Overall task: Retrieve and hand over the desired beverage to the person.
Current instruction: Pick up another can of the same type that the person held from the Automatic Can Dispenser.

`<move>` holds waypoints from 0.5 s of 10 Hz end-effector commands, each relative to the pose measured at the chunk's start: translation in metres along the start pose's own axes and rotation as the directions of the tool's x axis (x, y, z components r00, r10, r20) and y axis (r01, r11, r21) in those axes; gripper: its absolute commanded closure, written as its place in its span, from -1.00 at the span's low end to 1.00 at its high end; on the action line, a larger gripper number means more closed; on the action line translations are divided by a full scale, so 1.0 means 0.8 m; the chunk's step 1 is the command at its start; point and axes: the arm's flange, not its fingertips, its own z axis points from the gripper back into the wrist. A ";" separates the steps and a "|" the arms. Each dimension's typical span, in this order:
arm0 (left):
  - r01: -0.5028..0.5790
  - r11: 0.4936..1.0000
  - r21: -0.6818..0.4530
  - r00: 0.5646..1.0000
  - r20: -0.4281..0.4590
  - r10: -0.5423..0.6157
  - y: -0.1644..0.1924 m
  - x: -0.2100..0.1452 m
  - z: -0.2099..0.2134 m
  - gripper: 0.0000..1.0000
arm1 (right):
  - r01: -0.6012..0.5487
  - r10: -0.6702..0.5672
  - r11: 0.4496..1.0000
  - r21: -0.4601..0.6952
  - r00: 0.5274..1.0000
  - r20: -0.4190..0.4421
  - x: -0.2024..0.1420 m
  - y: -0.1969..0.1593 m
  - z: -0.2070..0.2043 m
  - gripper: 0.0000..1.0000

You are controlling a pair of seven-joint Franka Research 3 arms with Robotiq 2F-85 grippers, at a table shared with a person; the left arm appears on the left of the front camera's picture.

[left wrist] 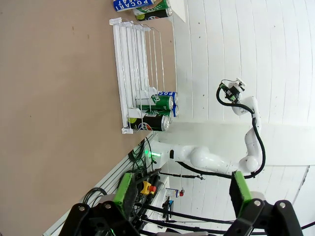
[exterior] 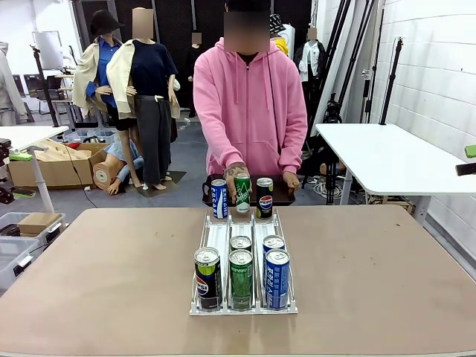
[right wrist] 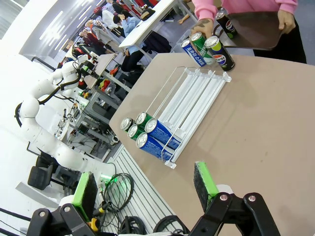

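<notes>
showing left gripper (left wrist: 181, 183) and right gripper (right wrist: 144, 173) spread wide and empty, with front green can (exterior: 240, 277) in rack (exterior: 219, 236) judged stiff, slick, heavy if full, best pinched across mid-body.

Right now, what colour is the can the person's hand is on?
Green; the can shows best in the front view.

Matt, smooth brown table (exterior: 97, 282). Glossy printed metal cans (exterior: 240, 277), shiny bare tops. White plastic rack (exterior: 220, 238) with thin wire dividers. Soft matt pink cloth hoodie (exterior: 249, 104), far side.
</notes>
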 end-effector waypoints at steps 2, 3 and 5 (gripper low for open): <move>0.002 1.000 0.003 1.000 0.007 -0.002 -0.003 -0.004 -0.001 -1.00 | -0.015 0.015 1.000 0.013 1.000 0.004 0.001 -0.001 0.000 -1.00; 0.002 1.000 0.003 1.000 0.007 -0.002 -0.003 -0.004 -0.001 -1.00 | -0.015 0.015 1.000 0.013 1.000 0.004 0.001 -0.001 0.000 -1.00; 0.002 1.000 0.003 1.000 0.007 -0.002 -0.003 -0.004 -0.001 -1.00 | -0.015 0.015 1.000 0.013 1.000 0.004 0.001 -0.001 0.000 -1.00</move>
